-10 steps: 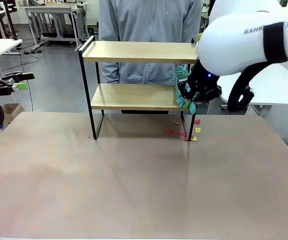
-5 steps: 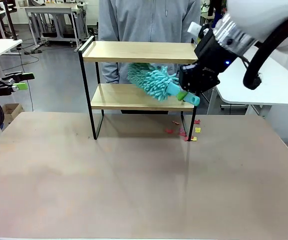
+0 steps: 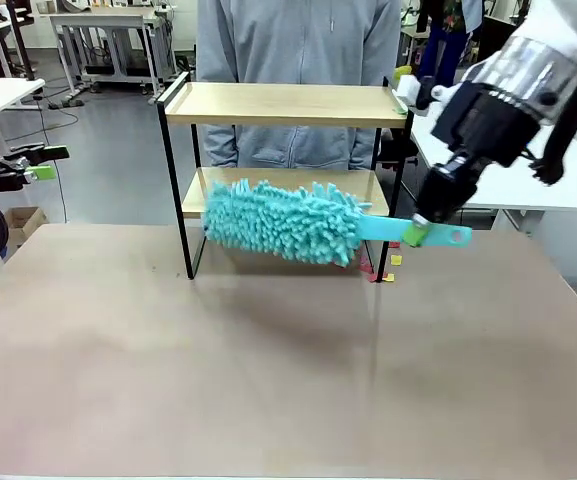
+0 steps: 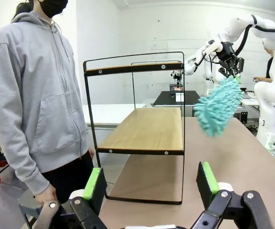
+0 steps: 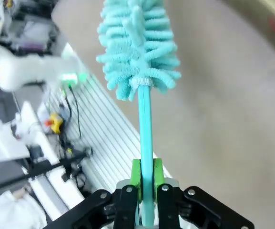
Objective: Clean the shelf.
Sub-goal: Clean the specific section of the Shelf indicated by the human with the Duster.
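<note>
Right gripper (image 3: 418, 228): jaws pressed together on the flat turquoise handle of the duster (image 3: 286, 222), green pads on either side of it in the right wrist view (image 5: 146, 191). It hangs just off the shelf's right front leg, at lower-board height.

Left gripper (image 4: 150, 183): jaws spread wide, nothing between the green pads; held well off to the shelf's left end, facing along its boards.

Shelf (image 3: 278, 104): two light wood boards in a thin black frame on four slim legs, standing upright at the far middle of the brown table (image 3: 268, 370). Both boards bare.

Duster: fluffy turquoise head held roughly level, in front of the shelf's lower board and hiding most of its front edge; whether it touches the board cannot be told. Handle runs out past the shelf's right side.

Scraps (image 3: 394, 262): small red and yellow bits on the table by the shelf's right front leg.

Person (image 3: 298, 40): grey hooded top, standing directly behind the shelf.
</note>
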`<state>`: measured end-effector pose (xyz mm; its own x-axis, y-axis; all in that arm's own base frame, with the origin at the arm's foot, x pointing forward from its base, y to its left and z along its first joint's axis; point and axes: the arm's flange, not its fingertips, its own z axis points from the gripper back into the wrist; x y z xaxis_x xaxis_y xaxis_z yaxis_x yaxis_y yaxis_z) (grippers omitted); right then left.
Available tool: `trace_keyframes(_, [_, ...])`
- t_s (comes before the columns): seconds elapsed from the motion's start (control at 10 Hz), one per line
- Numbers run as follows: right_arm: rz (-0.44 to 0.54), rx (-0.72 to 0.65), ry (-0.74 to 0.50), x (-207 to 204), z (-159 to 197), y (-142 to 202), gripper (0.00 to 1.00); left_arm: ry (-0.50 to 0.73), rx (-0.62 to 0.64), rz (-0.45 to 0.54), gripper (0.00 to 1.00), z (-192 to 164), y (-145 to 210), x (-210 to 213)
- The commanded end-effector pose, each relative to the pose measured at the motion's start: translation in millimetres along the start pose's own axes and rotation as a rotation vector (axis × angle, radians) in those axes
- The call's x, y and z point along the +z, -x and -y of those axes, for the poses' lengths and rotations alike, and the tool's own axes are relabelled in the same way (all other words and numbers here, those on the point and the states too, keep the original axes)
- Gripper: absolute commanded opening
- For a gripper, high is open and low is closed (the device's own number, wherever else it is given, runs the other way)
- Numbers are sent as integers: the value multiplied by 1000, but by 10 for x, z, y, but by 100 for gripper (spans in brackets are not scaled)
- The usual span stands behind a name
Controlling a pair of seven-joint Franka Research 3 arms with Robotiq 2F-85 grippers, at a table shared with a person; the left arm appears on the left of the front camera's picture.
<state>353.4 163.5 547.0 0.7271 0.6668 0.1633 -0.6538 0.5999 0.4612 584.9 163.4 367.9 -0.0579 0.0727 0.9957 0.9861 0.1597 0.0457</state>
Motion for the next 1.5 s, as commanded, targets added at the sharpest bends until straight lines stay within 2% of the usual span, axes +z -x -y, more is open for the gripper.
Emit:
trace_keyframes(0.0, [-88, 54, 68, 130, 124, 373, 13, -3, -16, -3, 100, 8, -33, -10])
trace_keyframes(0.3, [-252, 10, 124, 154, 285, 911, 13, -3, -16, -3, 100, 8, -33, -10])
trace_keyframes(0.6, [-289, 21, 161, 246, 342, 1263, 13, -3, -16, -3, 100, 8, -33, -10])
trace_keyframes(0.7, [-259, 22, 115, 269, 390, 1266, 13, -3, -16, -3, 100, 8, -33, -10])
trace_keyframes(0.8, [-296, -19, 160, 206, 309, 1173, 13, -3, -16, -3, 100, 8, -33, -10])
trace_keyframes(1.4, [-296, -19, 160, 206, 309, 1173, 13, -3, -16, -3, 100, 8, -33, -10])
